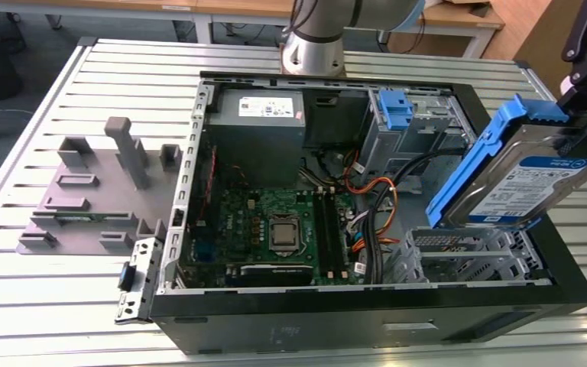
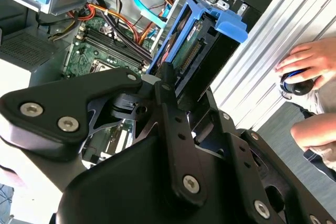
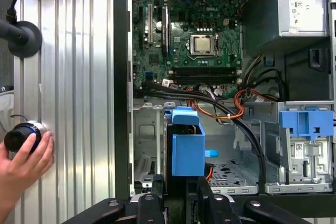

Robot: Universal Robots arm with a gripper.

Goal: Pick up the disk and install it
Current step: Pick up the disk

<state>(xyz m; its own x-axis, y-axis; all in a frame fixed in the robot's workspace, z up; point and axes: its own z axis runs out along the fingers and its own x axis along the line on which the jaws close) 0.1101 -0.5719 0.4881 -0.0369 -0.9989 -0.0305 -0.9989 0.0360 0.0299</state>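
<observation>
The disk [image 1: 523,180], a metal drive with a white-and-blue label in a blue bracket, hangs tilted above the open computer case [image 1: 375,306], over the metal drive cage [image 1: 467,248] at the exterior view's right. My gripper [image 1: 584,130] is shut on its upper end. In the second wrist view the disk [image 2: 189,40] points down toward the cage, with the gripper [image 2: 173,85] clamped on its near end. The first wrist view has the blue bracket of the disk [image 3: 187,150] just past the gripper [image 3: 181,192], above the cage floor [image 3: 233,174].
A grey power-supply box [image 1: 257,126] and a tall blue latch piece [image 1: 396,111] sit at the case's back. Orange and black cables [image 1: 375,199] run beside the cage. A grey fixture [image 1: 100,191] lies at the exterior view's left. A person's hand [image 3: 23,161] rests on a knob [image 3: 21,136] beside the case.
</observation>
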